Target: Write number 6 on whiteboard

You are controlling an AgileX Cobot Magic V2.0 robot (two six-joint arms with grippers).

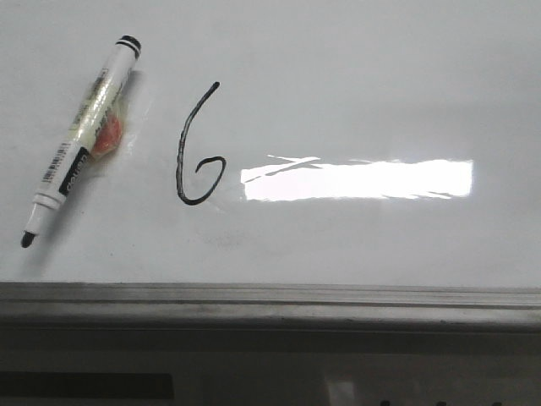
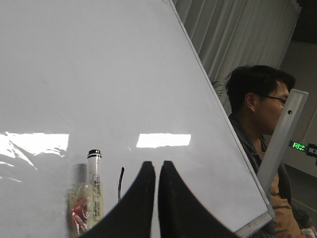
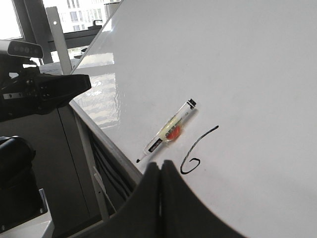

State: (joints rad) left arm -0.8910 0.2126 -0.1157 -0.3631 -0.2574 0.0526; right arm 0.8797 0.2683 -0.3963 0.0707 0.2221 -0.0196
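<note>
the number 6 [image 1: 196,148] is drawn in black marker on the whiteboard [image 1: 363,76], a little left of the board's middle in the front view and well above the grey frame edge [image 1: 270,298]. its stem is long and slanted, leaning toward the right at the top, with a small hook at the tip. the line thickens toward the base, where it curls into a small loop that does not fully close against the stem. the ink is solid and unbroken. just right of the loop lies a bright white rectangular glare [image 1: 359,179], with its left end almost touching the digit.

left of the number 6, apart from it, a marker [image 1: 82,138] lies flat on the board, uncapped, black tip pointing down toward the frame edge, black end ring at the top. a scrap of clear wrap with a red-orange patch [image 1: 107,137] clings to its barrel.

left gripper [image 2: 156,171]: fingers slightly apart, nothing between them, above the board near the top of the stem [image 2: 121,182]. right gripper [image 3: 161,167]: fingers together and empty, just beside the loop of the digit [image 3: 194,154] and near the marker tip [image 3: 169,132].

a person [image 2: 262,129] in glasses sits beyond the board's far edge in the left wrist view.
</note>
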